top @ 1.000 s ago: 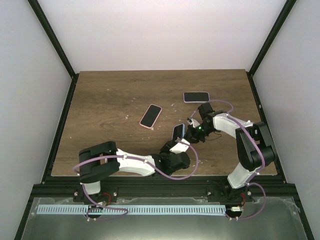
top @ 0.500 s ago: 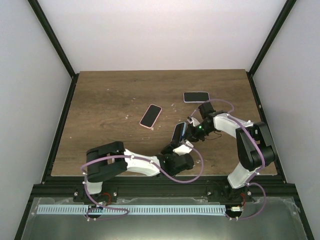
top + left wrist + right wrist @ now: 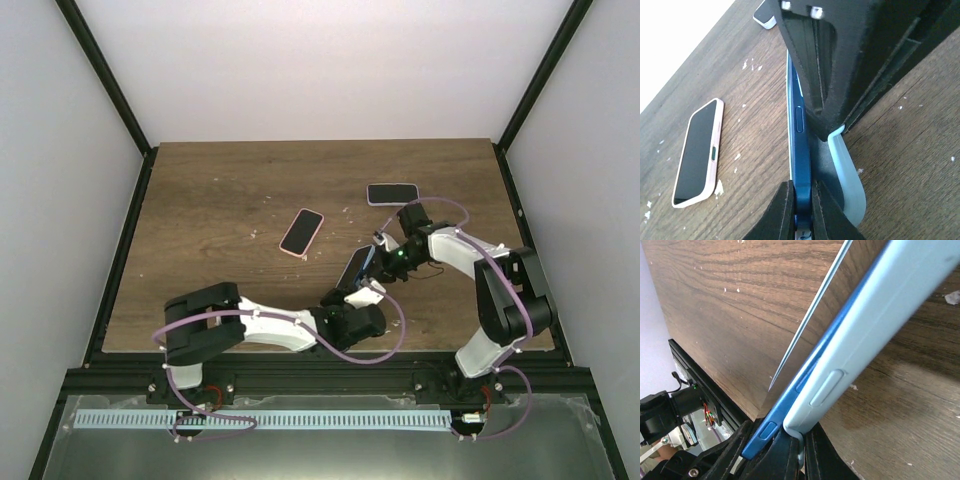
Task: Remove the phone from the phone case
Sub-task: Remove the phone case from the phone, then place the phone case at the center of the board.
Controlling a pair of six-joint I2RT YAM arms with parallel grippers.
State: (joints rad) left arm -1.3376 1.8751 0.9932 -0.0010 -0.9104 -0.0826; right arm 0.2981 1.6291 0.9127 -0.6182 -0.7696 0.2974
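A blue phone [image 3: 357, 268] stands on its edge between the two arms, partly peeled out of its pale blue phone case [image 3: 847, 170]. My left gripper [image 3: 802, 210] is shut on the phone's [image 3: 799, 150] lower edge, one black pad on each face. My right gripper [image 3: 802, 455] is shut on the thin rim of the case [image 3: 875, 325], which has bent away from the phone's blue side [image 3: 805, 385]. From above, the left gripper [image 3: 362, 290] sits just below the phone and the right gripper [image 3: 386, 262] just to its right.
A pink-cased phone [image 3: 301, 232] lies screen up to the left of the held one, also in the left wrist view [image 3: 696, 150]. A second phone in a lavender case [image 3: 392, 193] lies farther back. Purple cables loop around both arms.
My left gripper has closed from open onto the blue phone's edge. The right gripper has kept its grip on the case, and the phone has shifted only slightly.
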